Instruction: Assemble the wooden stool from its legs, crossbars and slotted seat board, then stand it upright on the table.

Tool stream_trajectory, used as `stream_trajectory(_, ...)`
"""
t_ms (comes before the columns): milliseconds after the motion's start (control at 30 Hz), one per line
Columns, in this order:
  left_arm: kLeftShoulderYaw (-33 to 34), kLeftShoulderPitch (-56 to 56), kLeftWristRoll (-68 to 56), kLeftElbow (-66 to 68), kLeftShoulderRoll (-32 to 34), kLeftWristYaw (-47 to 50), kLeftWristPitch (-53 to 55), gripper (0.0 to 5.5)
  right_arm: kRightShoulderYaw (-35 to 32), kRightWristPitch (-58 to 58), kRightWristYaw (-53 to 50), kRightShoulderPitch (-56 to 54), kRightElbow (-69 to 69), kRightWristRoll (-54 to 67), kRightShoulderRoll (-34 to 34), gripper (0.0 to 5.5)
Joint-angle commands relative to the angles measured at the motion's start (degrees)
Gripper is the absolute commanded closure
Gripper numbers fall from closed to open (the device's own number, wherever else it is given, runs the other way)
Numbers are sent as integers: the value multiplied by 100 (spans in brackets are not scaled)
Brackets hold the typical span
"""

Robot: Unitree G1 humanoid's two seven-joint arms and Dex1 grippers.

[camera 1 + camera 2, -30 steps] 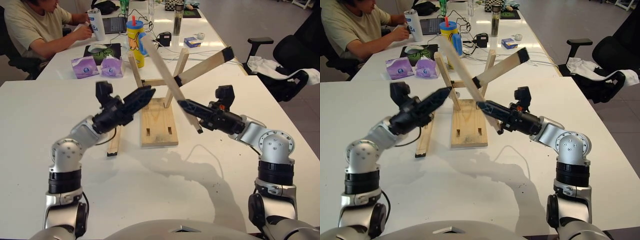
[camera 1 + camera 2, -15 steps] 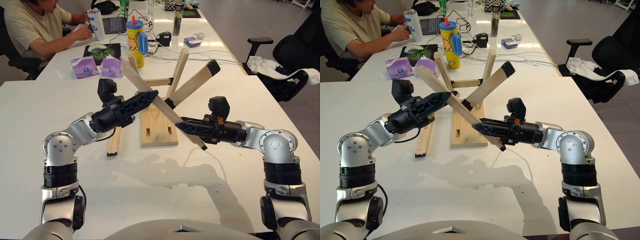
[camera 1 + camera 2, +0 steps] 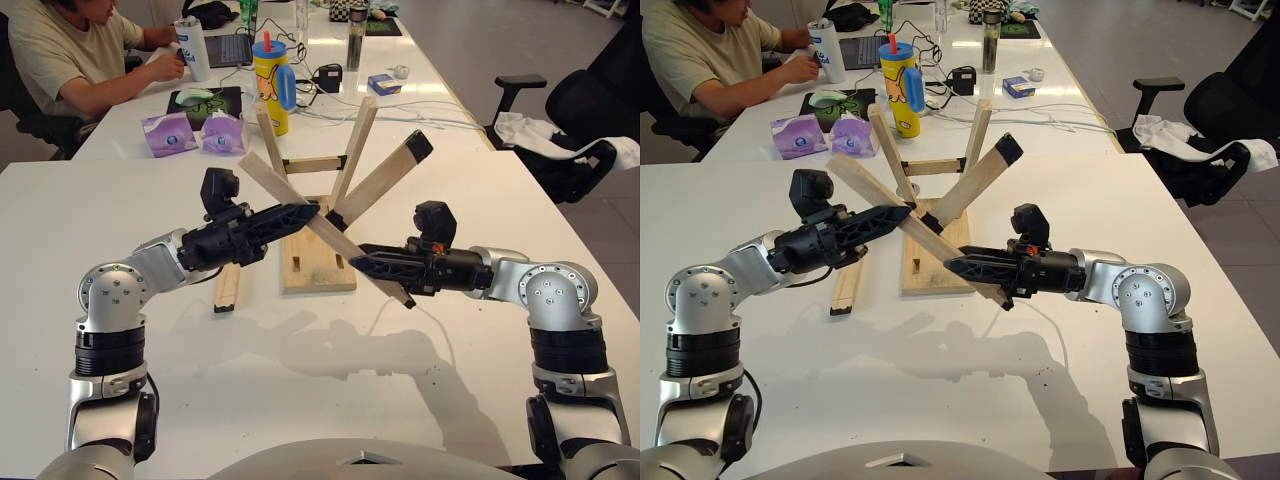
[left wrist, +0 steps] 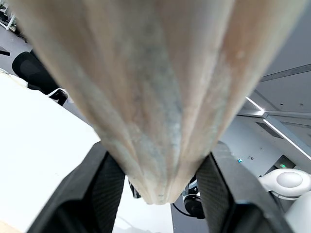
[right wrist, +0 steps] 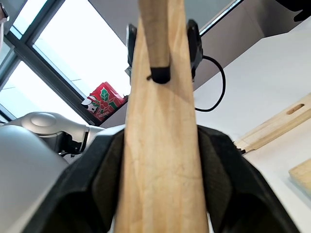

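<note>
A long wooden leg (image 3: 272,180) slants above the table, from upper left down to lower right. My left gripper (image 3: 312,212) is shut on its middle. My right gripper (image 3: 358,262) is shut on the same leg lower down. In the wrist views the wood fills the gap between the left fingers (image 4: 97,194) and the right fingers (image 5: 97,165). A shorter dark-ended piece (image 3: 385,175) sticks out from the leg near my left fingertips. Below lies the slotted seat board (image 3: 310,278), flat on the table. Two legs joined by a crossbar (image 3: 312,163) rise at its far end.
A loose wooden piece (image 3: 227,288) lies left of the board, under my left arm, beside a black cable. A yellow cup (image 3: 270,85) and purple tissue packs (image 3: 168,133) stand on the table behind. An office chair (image 3: 590,110) is at the right.
The long leg has tipped from steep to a flatter slant, carrying the dark-ended piece down with it. My left gripper moved in and took hold of it. My right gripper sank lower.
</note>
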Motion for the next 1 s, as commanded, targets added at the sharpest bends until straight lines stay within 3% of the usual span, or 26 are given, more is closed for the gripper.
stream_trajectory(33,262,242,188,24,320,-202,-61,347,-111,-317,-322,-63,272,-360,32,301)
stream_trajectory(200,789,592,446,170,898,-545,-172,347,255,-1135,-172,162,313,-1298,-170,224)
stream_trajectory(300,1010,589,753,442,1408,-905,-254,347,714,-2008,13,368,283,-2202,-361,222)
stream_trajectory(500,1176,-128,1695,1453,2081,-1434,-1004,347,2233,-5585,-581,626,985,-5344,-255,222)
stream_trajectory(733,932,-562,2198,1863,2208,-1897,-1270,347,2504,-7125,-1207,464,1990,-6404,146,222)
stream_trajectory(1000,575,-408,2827,1737,1927,-2156,-1774,347,2346,-7857,-1741,44,3084,-7062,274,222)
